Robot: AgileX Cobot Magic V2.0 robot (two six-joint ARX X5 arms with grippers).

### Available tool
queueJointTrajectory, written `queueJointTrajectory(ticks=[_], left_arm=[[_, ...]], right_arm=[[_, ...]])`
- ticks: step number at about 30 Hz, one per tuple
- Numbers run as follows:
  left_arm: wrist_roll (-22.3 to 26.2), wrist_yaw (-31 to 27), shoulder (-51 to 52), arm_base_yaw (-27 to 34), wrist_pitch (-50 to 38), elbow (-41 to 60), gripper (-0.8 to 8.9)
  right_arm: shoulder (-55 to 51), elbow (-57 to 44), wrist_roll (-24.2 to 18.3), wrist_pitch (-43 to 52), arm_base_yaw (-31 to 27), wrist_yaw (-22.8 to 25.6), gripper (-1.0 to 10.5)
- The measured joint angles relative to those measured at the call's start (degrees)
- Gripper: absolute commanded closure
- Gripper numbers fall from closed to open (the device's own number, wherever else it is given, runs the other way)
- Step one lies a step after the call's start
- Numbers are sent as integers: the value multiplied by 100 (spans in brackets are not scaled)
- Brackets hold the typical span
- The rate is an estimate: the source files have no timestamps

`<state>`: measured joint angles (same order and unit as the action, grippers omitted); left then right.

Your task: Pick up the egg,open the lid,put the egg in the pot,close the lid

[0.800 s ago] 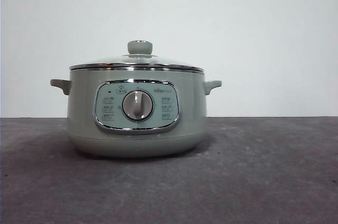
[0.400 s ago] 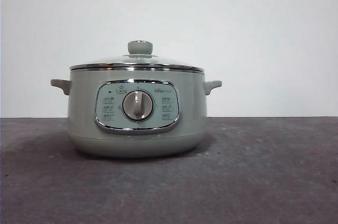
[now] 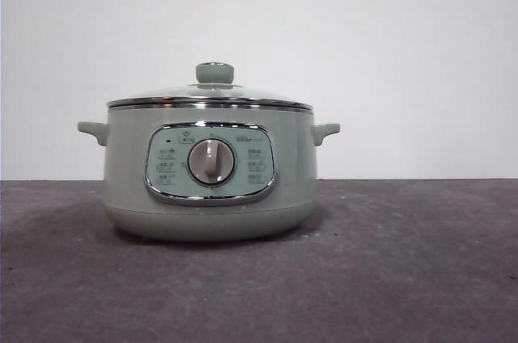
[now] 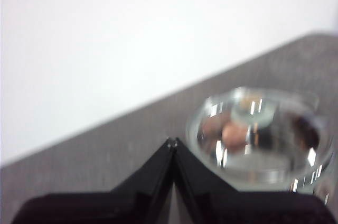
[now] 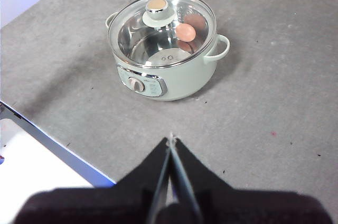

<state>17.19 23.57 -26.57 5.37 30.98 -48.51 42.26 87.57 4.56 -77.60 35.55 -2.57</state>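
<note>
Egg in pot, lid on, both grippers up & away.

We see the pot (image 3: 209,173) standing on the grey table (image 3: 405,270), dial facing the front cam, w/ the glass lid (image 3: 212,92) seated flat on its rim. Through the glass, the egg (image 5: 185,32) lies inside on the steel floor, right of the knob in the right wrist view. Our left gripper (image 4: 172,143) hangs above the table near the pot, fingers pressed together, holding nothing. Right gripper (image 5: 171,139) hovers well apart from the pot, fingers likewise closed tip to tip.
</note>
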Motion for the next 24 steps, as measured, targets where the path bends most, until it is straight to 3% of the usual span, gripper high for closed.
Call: queueJointTrajectory(ticks=[6, 12, 18, 24], left_arm=[[57, -138, 1126, 249, -1134, 2107, 814], [-651, -752, 1764, 262, -2216, 3845, 814], [-1307, -1438, 2302, 262, -2306, 4651, 814], [-1495, -1589, 2625, 262, -2144, 4747, 814]], right_arm=[[0, 0, 0, 0, 0, -2, 946], [4, 0, 0, 0, 0, 0, 946], [26, 0, 0, 0, 0, 0, 946], [26, 0, 0, 0, 0, 0, 946]])
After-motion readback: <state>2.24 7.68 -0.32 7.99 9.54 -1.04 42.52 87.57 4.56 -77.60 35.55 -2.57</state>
